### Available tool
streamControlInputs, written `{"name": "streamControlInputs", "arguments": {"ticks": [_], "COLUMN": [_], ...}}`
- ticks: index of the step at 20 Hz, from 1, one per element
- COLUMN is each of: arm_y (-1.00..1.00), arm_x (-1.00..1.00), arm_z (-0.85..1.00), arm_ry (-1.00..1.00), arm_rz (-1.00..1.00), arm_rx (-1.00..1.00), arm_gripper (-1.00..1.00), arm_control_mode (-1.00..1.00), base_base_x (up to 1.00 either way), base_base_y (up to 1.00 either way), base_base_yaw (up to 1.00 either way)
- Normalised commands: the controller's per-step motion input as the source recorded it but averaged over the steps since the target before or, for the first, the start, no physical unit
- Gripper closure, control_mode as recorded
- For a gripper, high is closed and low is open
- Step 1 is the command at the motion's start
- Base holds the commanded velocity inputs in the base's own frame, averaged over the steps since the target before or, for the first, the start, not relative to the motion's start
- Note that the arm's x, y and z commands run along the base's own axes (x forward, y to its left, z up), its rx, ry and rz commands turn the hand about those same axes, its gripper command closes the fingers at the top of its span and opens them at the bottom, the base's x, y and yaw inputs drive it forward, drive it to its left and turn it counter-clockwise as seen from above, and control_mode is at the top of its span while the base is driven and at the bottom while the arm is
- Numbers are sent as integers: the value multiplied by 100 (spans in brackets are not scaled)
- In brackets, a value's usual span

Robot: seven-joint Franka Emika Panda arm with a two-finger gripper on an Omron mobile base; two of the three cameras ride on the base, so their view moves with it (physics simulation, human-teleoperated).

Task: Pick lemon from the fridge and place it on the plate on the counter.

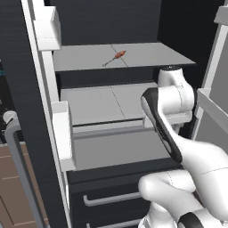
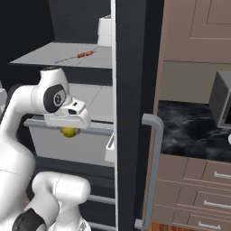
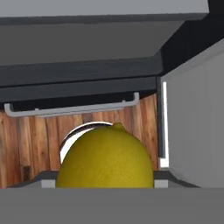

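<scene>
Lemon [image 3: 105,157] sits right at the gripper [image 2: 69,130], just under the hand in front of the fridge [image 1: 111,102] shelves; can't tell if the jaws are clamped on it. Risk: a loose hold drops it swinging toward the counter [image 2: 194,131].
</scene>
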Motion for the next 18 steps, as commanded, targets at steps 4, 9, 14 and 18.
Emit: {"name": "streamControlInputs", "arguments": {"ticks": [4,9,14,18], "arm_y": [-6,0,0,0], "arm_x": [-24,-20,-25,-15], "arm_z": [-7,0,0,0], "arm_ry": [12,-10,-19,-18], "arm_rz": [0,0,0,0], "arm_rx": [19,10,-4,-11], "arm_gripper": [100,100,100,100], "arm_control_mode": [-100,-100,-100,-100], "base_base_x": [0,0,0,0], "base_base_y": [0,0,0,0], "base_base_yaw": [0,0,0,0]}}
